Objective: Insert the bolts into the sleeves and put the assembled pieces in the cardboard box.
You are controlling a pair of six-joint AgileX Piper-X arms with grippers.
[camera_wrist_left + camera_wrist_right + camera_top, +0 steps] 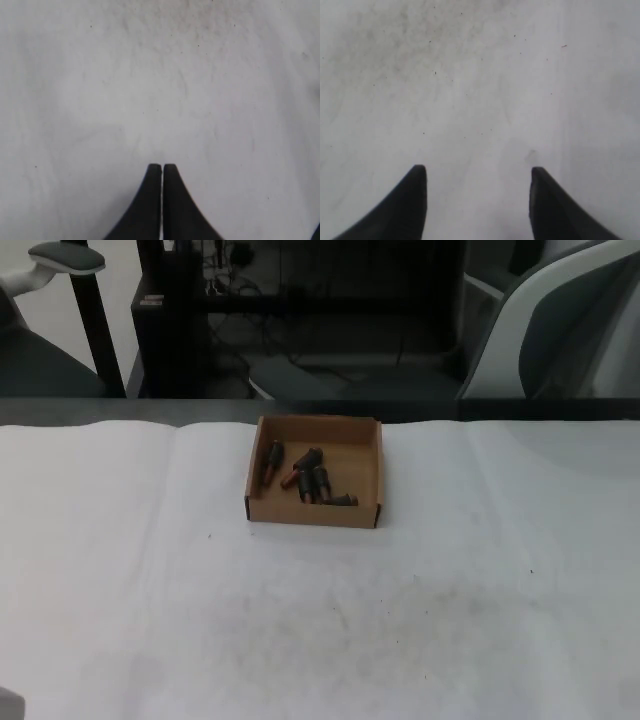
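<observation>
1. Lying in the cardboard box (pixel 312 511), at the far middle of the bench (pixel 470 620), are several dark pieces (pixel 313 481); they are too small to tell whether each is a bolt seated in a sleeve.
2. The left claw (pixel 162 170) is pressed tip to tip over the white bench and holds nothing.
3. The right claw (pixel 477 172) gapes wide and holds nothing.
4. With all the pieces boxed, the task looks finished or nearly so.

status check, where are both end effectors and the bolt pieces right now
Left end effector shut, empty, above white cover. Right end effector open, empty. Dark pieces lying inside cardboard box. Nothing blocking the box.
</observation>
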